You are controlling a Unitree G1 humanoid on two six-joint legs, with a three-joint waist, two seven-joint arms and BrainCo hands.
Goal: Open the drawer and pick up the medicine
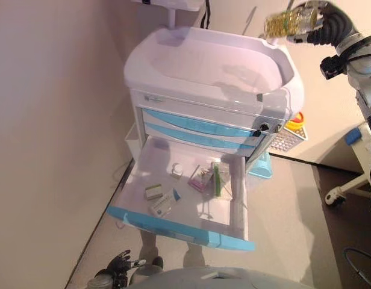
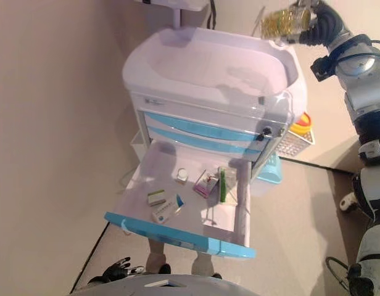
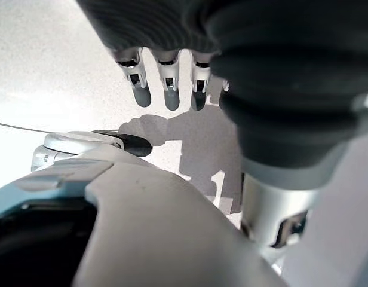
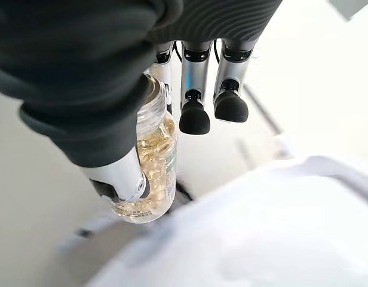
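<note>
My right hand (image 1: 321, 21) is raised above the far right corner of the white cart (image 1: 209, 72) and is shut on a clear bottle of yellow capsules (image 1: 288, 23). In the right wrist view the bottle (image 4: 154, 161) is pinched between the thumb (image 4: 115, 176) and a finger. The cart's blue-fronted drawer (image 1: 191, 232) stands pulled open, with small medicine boxes (image 1: 158, 198), a pink packet (image 1: 200, 179) and a green strip (image 1: 217, 179) inside. My left hand (image 1: 118, 265) hangs low by the floor with straight fingers (image 3: 166, 89), empty.
Two closed blue drawers (image 1: 197, 129) sit above the open one. A white basket with a yellow and red container (image 1: 292, 131) hangs on the cart's right side. A wall (image 1: 47, 120) runs along the left. A white wheeled stand leg (image 1: 345, 189) is at the right.
</note>
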